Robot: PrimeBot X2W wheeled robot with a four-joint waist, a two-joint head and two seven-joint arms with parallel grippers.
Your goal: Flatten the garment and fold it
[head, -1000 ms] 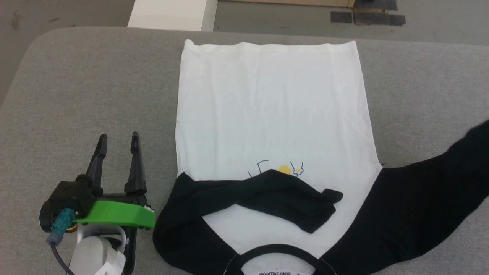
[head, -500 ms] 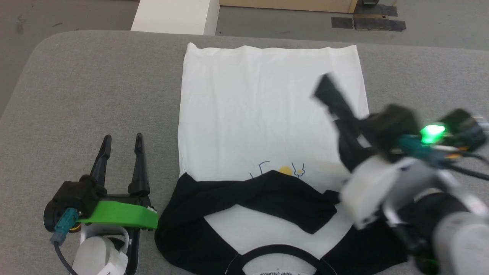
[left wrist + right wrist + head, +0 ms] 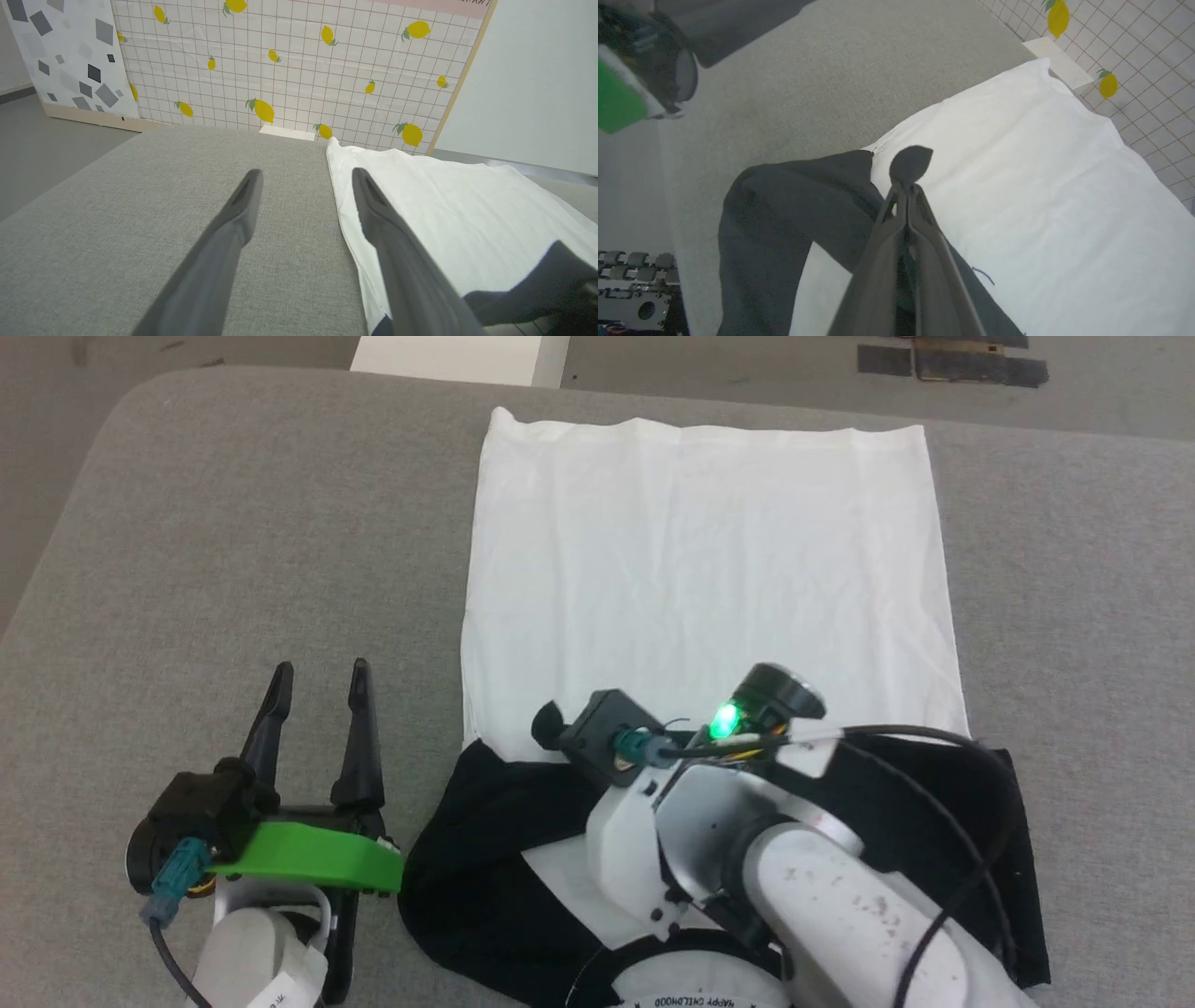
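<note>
Swinging right-side sleeve (image 3: 934, 803) in from far out right & across the chest w/ right gripper (image 3: 906, 189) clamped on the black cuff, laying it on garment (image 3: 709, 551) right under the tips, leaving left gripper (image 3: 317, 677) gaping idle alongside above the table (image 3: 233, 523), prob. finishing sleeves, body fold next.

Pics evenly, brightly lit, shadows soft; green LED (image 3: 724, 721) blown out; fingers (image 3: 224, 261) blurred in wrist views, edges warped.

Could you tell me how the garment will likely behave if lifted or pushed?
Probably floppy: the garment lies flat, its black sleeves bent and creased. Likely light, being thin cloth. Pushed, it would probably bunch on the textured grey surface.
</note>
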